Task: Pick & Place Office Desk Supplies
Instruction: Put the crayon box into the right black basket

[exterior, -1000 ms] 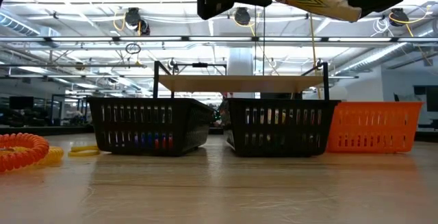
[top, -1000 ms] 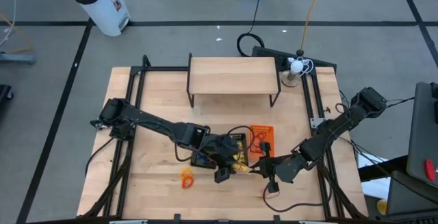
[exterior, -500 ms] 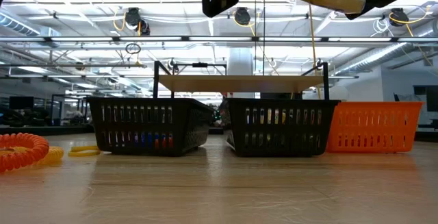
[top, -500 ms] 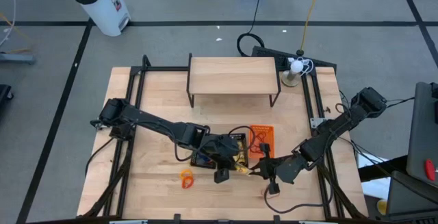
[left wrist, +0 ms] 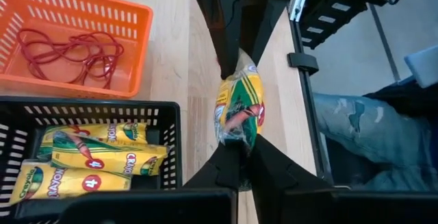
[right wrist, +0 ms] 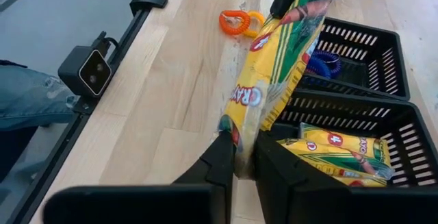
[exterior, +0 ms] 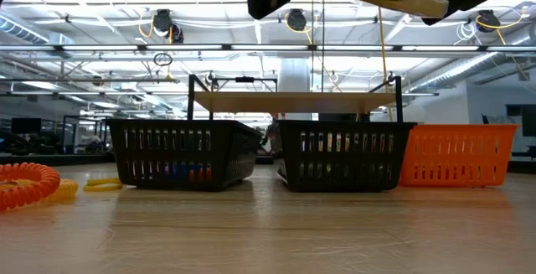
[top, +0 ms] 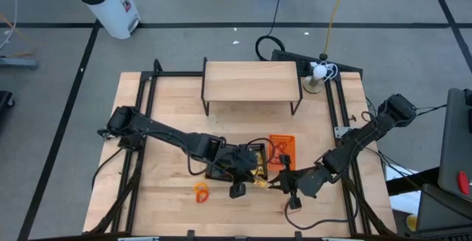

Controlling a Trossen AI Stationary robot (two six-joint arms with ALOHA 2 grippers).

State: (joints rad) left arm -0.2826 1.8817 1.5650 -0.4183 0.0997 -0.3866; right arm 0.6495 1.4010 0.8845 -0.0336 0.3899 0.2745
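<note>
Three baskets sit mid-table: two black ones (exterior: 182, 152) (exterior: 345, 154) and an orange basket (left wrist: 65, 39) holding red bands (left wrist: 72, 49). About three crayon packs (left wrist: 89, 159) lie in one black basket. One more crayon pack (right wrist: 270, 80) hangs above bare wood at lower centre of the high view, the left gripper (left wrist: 238, 157) and right gripper (right wrist: 241, 157) each clenched on an end. Two coiled loops (right wrist: 238, 22) lie together.
</note>
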